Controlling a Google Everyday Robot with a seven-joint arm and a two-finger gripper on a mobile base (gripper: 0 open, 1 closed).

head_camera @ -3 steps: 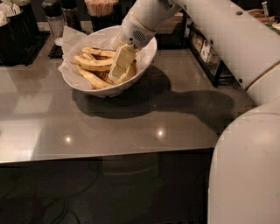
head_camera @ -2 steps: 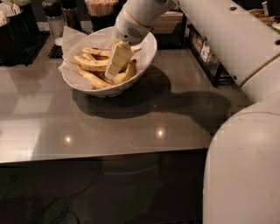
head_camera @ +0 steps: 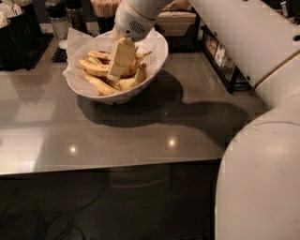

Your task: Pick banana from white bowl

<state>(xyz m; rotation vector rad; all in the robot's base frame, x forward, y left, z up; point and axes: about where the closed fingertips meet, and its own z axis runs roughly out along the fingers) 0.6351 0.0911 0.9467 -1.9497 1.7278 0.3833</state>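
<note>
The white bowl stands at the back of the grey table, lined with crinkled white paper and holding several freckled yellow bananas. A long curved banana lies along the bowl's front side, with shorter ones behind it. My gripper reaches down from the upper right toward the middle of the bowl, its tip above the bananas. It hides the fruit under it. I cannot tell whether it touches or holds a banana.
Black containers, a glass shaker and a cup of sticks stand behind the bowl. A low shelf is at the right. My white arm and body fill the right side. The table's front edge runs across.
My gripper has shifted a little to the left over the bowl, toward its middle. The bananas look unmoved.
</note>
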